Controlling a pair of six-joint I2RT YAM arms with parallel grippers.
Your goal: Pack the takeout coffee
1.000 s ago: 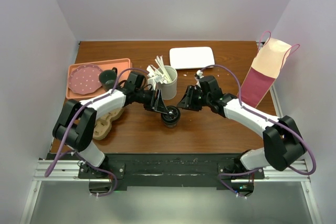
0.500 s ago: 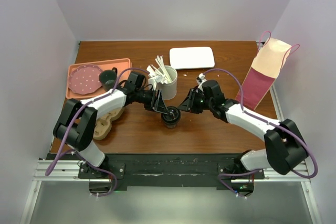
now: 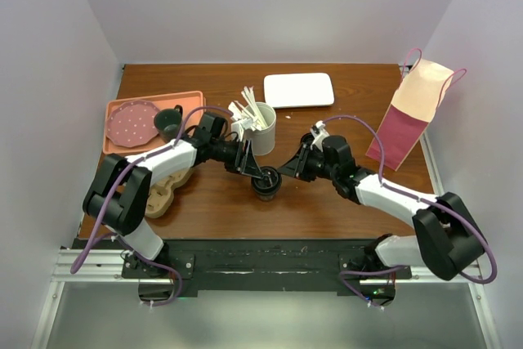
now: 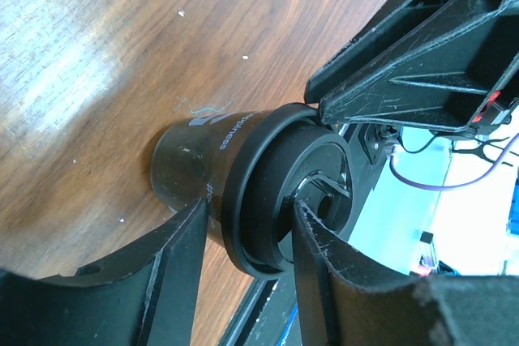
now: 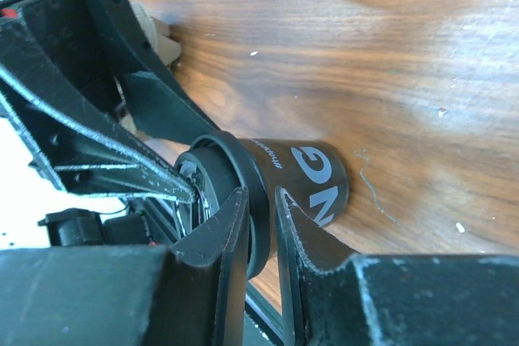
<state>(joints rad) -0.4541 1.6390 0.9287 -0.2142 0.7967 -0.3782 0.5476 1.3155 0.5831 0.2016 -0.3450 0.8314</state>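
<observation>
On the table (image 3: 351,210), the bag (image 3: 409,116) stands open at the right edge, well apart from the action and unchanged. The right gripper (image 3: 285,172) is what moves: over the last second it slides in from near the coffee (image 3: 265,185) until it touches it. The coffee stays upright mid-table, now between both grippers. The left gripper (image 4: 247,216) stays clamped on it, fingers part open astride the lid's rim. The right fingers are drawn nearly together astride the rim of the lid (image 4: 280,192); whether they bite, I cannot tell. This looks like work on the cup's lid, with packing itself not yet begun.
</observation>
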